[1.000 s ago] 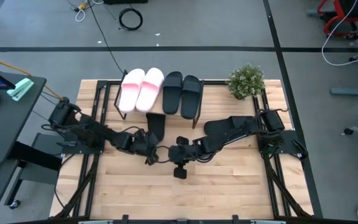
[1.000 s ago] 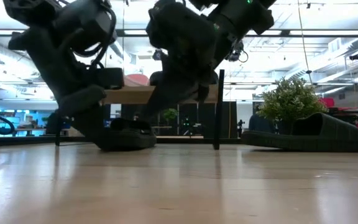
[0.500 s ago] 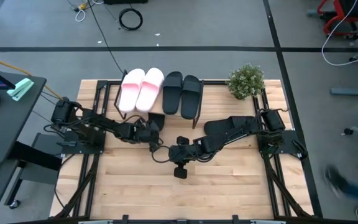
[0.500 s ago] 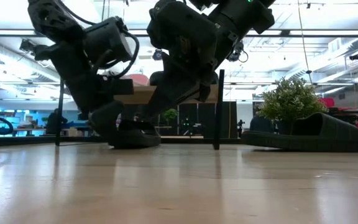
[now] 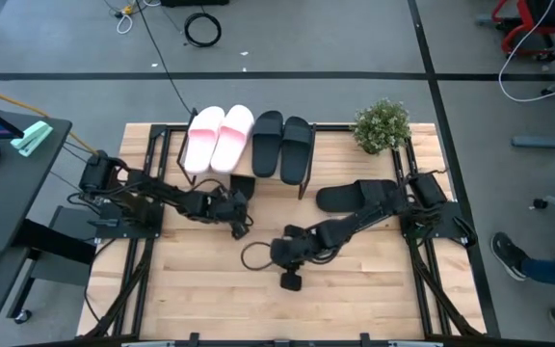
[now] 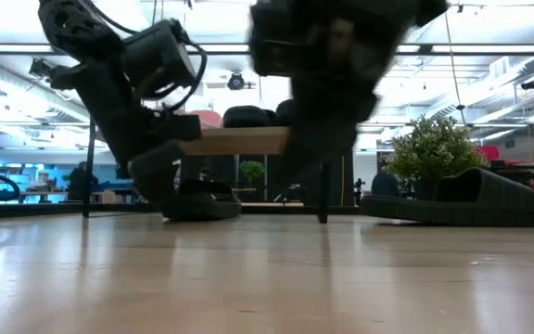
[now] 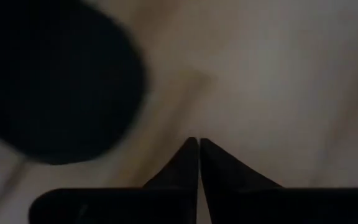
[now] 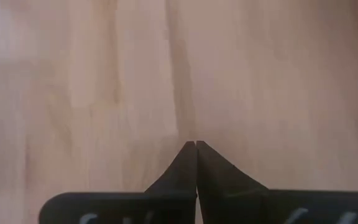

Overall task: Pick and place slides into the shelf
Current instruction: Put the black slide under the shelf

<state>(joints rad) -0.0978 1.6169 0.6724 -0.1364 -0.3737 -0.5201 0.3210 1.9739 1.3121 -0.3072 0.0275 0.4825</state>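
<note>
Your left claw (image 5: 240, 228) sits by the near edge of the shelf (image 6: 239, 141), and the black slide (image 6: 199, 199) it was pushing now lies tucked under the shelf's board on the bench (image 5: 210, 299). In the left wrist view its fingers (image 7: 185, 163) stand a hair apart, gripping nothing, so that slide looks delivered. On top of the shelf the pink pair (image 5: 218, 138) and a black pair (image 5: 282, 145) sit side by side. Your right claw (image 5: 290, 280) has swung back toward the bench's near side, tips pressed together and empty over bare wood. One more black slide (image 5: 343, 196) waits near the potted plant (image 5: 382, 125), well clear of the shelf; that's likely next.
</note>
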